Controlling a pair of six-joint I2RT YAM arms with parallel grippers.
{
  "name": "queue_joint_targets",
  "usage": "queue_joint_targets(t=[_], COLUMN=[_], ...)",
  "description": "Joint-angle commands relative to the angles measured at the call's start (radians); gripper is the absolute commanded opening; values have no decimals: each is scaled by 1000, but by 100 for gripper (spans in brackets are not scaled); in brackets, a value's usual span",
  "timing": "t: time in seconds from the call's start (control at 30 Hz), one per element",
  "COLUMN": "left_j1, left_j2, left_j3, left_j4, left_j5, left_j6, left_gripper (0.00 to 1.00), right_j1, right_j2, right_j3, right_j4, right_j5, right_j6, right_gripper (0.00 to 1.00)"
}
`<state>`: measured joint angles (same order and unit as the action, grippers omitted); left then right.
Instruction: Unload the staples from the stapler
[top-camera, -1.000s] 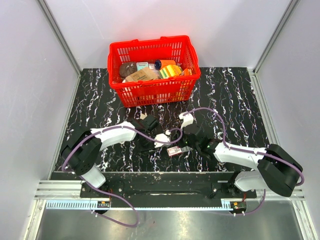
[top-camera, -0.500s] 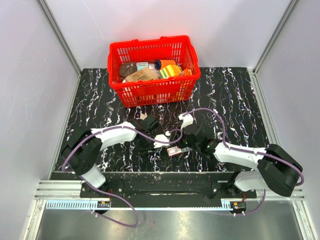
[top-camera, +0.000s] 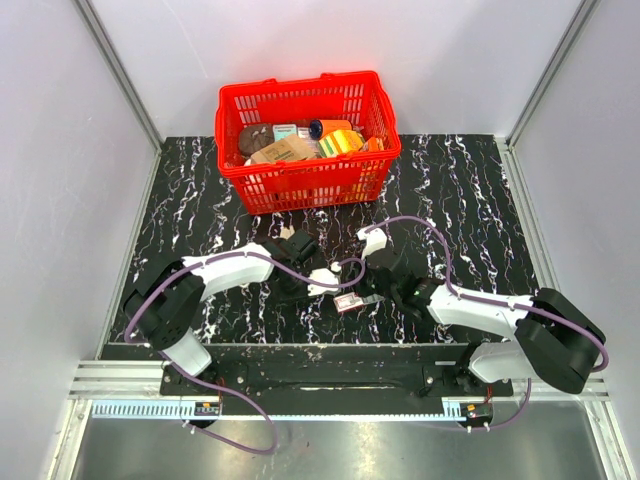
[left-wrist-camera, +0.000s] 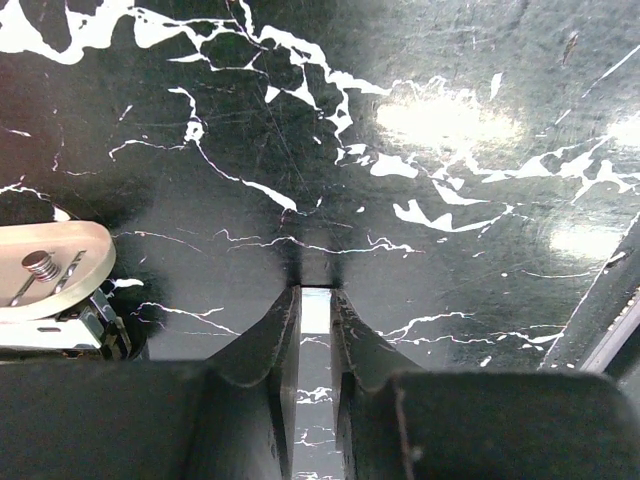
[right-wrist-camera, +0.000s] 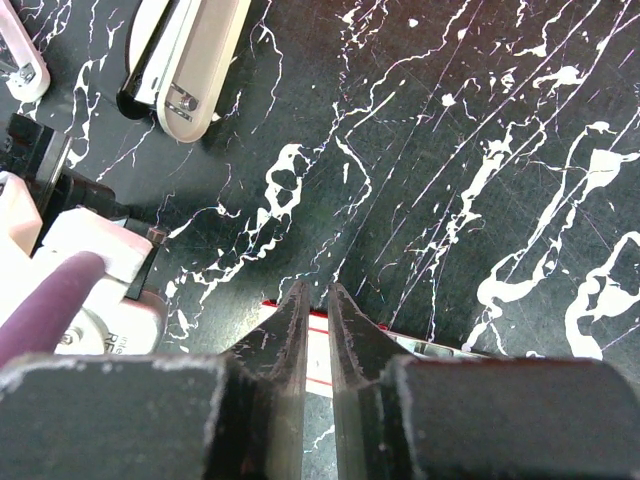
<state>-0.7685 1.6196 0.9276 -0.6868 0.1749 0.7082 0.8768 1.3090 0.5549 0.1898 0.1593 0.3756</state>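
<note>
The left gripper (left-wrist-camera: 315, 294) hung low over the black marbled table (top-camera: 460, 200), its jaws drawn narrow with only a slim slit between them. A pale sliver showed in that slit, and I could not tell whether it was pinched or simply lay beneath. Just to the left of its fingers, in the left wrist view, lay a pinkish-white rounded piece (left-wrist-camera: 50, 255) with a small metal stud on top.

A red-edged white pack lay flat on the table between the two grippers, near the front edge and well apart from the red basket (top-camera: 300, 185) at the back. The right gripper (right-wrist-camera: 317, 292) sat close to it with the jaws narrow. Red-edged white plastic showed under the fingertips, but whether they clamped any part of it could not be told. Further off in the right wrist view lay a white oblong object (right-wrist-camera: 195, 55) with a dark underside.
</note>
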Motion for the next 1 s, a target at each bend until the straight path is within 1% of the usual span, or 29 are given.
queue_joint_targets(t=[0.0, 0.1, 0.2, 0.3, 0.37, 0.43, 0.5, 0.6, 0.63, 0.67, 0.7, 0.73, 0.77, 0.8, 0.83, 0.87, 0.9, 0.97], left_j1=[-9, 37, 138, 233, 299, 352, 408, 483, 503, 518, 537, 549, 560, 569, 572, 574, 574, 574], left_j2=[-27, -70, -99, -132, -150, -168, -187, -202, -210, -223, -245, -266, -277, -271, -256, -247, -254, -288], left_j3=[54, 132, 270, 422, 509, 577, 605, 561, 525, 461, 391, 298, 213, 161, 134, 125, 125, 122], left_j4=[-17, -43, -97, -135, -135, -125, -70, 120, 235, 414, 622, 922, 1207, 1515, 1725, 1821, 1825, 1683], left_j5=[44, 78, 156, 302, 421, 555, 709, 947, 1016, 1079, 1124, 1141, 1144, 1134, 1118, 1106, 1103, 1101], left_j6=[2, -38, -104, -185, -261, -344, -455, -693, -816, -951, -1148, -1446, -1666, -1896, -2049, -2148, -2143, -2039], left_gripper=[7, 4, 4, 4, 4, 4, 5, 7, 7, 8, 9, 9, 9, 11, 12, 13, 14, 14], right_j1=[-6, -4, -6, -7, -7, -12, -19, -33, -39, -44, -47, -47, -48, -48, -48, -50, -50, -52], right_j2=[-43, -80, -140, -214, -255, -284, -307, -336, -344, -349, -355, -353, -352, -350, -343, -332, -323, -298], right_j3=[31, 56, 88, 126, 148, 168, 189, 224, 227, 231, 232, 235, 241, 247, 258, 272, 287, 313], right_j4=[47, 14, -19, -58, -66, -66, -52, -4, 23, 54, 84, 118, 146, 173, 195, 206, 220, 238], right_j5=[0, 11, 29, 25, -3, -47, -105, -197, -223, -253, -279, -299, -317, -329, -340, -354, -363, -391], right_j6=[9, -3, -24, -32, -27, -4, 26, 78, 101, 126, 146, 166, 183, 196, 207, 212, 215, 223], right_gripper=[18, 18, 19, 21, 24, 31, 37, 47, 52, 56, 59, 61, 62, 63, 63, 64, 64, 63])
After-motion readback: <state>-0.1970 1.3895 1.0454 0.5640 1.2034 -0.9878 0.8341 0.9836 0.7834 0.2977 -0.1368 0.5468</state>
